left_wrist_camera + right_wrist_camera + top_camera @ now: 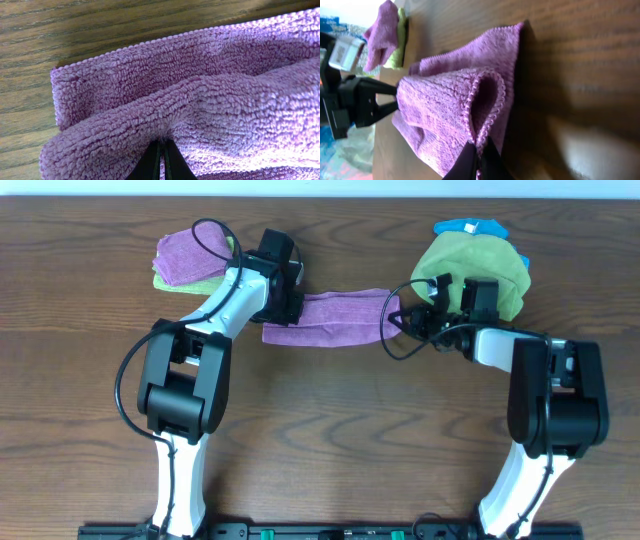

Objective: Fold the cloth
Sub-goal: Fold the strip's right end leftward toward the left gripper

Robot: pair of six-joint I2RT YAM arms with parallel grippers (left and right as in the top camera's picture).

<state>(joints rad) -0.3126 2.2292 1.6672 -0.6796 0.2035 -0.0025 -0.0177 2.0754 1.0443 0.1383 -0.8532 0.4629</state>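
Left claw [161,152] and right claw [479,154] tight on purple cloth [335,318]

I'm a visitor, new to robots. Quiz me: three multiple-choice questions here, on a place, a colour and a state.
1. The purple cloth being folded lies: A between the left end effector and right end effector; B draped over an arm; C on the floor.
2. Top of the left stack: A blue; B purple; C white.
3. The left end effector is: A open; B shut on the cloth; C unseen.
Key: 1A, each grips one end. 2B, purple over green. 3B, closed fingers pinch a fold.
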